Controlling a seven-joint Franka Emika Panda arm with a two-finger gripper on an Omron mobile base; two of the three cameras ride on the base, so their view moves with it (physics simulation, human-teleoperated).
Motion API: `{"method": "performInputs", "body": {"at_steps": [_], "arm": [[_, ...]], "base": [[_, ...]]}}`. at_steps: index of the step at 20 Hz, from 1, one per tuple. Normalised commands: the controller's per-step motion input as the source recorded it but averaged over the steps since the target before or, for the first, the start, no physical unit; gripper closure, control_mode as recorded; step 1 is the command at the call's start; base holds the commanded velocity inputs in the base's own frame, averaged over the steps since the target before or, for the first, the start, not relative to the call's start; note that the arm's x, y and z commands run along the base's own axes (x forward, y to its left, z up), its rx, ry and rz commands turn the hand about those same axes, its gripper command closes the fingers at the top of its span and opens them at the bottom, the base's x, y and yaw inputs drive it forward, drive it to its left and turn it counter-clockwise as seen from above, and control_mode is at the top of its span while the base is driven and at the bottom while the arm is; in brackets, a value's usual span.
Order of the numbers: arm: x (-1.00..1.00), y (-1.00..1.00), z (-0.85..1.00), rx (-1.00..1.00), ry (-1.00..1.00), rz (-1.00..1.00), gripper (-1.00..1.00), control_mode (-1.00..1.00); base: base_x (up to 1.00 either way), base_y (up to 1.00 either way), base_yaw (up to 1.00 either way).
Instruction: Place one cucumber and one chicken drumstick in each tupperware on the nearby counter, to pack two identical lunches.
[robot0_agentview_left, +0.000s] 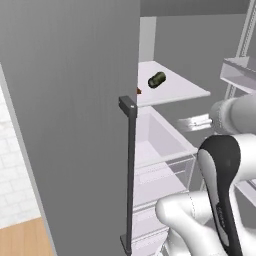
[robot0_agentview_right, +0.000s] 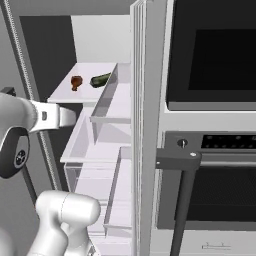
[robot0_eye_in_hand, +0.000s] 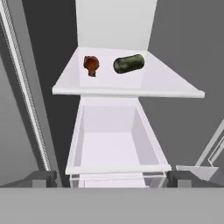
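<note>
Reaching into the open fridge, the gripper (robot0_eye_in_hand: 112, 179) hangs in front of the shelves with its jaws spread wide apart and nothing between them; its two dark fingertips (robot0_eye_in_hand: 41, 178) sit at the bottom corners of the hand view.

Going left to right on the white shelf (robot0_eye_in_hand: 131, 87): one reddish-brown chicken drumstick (robot0_eye_in_hand: 91, 65) lies on the left, and one dark green cucumber (robot0_eye_in_hand: 128, 63) lies just beside it on the right, apart and not touching. Both rest toward the far back of the shelf. Below and nearer is one clear drawer (robot0_eye_in_hand: 114, 144), which looks bare inside. That makes one drumstick and one cucumber counted here, while the task wants two of each, so I judge the others must be elsewhere or hidden. A patch of the wooden floor shows at the bottom left of the left base view.

What could go wrong, as I judge it:
- The cucumber is round and lies on its side, so a push from one finger could roll it further back or into the drumstick.
- The items are near each other, so wide jaws coming down could catch both.
- The fridge door (robot0_agentview_left: 70, 125) on the left and its long dark handle (robot0_agentview_left: 130, 175) stand close to the arm, as does the fridge's door shelving (robot0_agentview_right: 107, 100) on the right, so a swing out could knock either.
- The shelf's front lip could snag the fingers on a low approach.
</note>
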Motion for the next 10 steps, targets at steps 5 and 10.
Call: {"method": "performInputs", "body": {"at_steps": [5, 10], "arm": [[-0.06, 0.03, 0.50, 0.19, -0.02, -0.02, -1.00, -1.00], [0.20, 0.25, 0.13, 0.07, 0.00, -0.20, -1.00, -1.00]], "base": [[0.00, 0.00, 0.00], [0.00, 0.00, 0.00]]}}
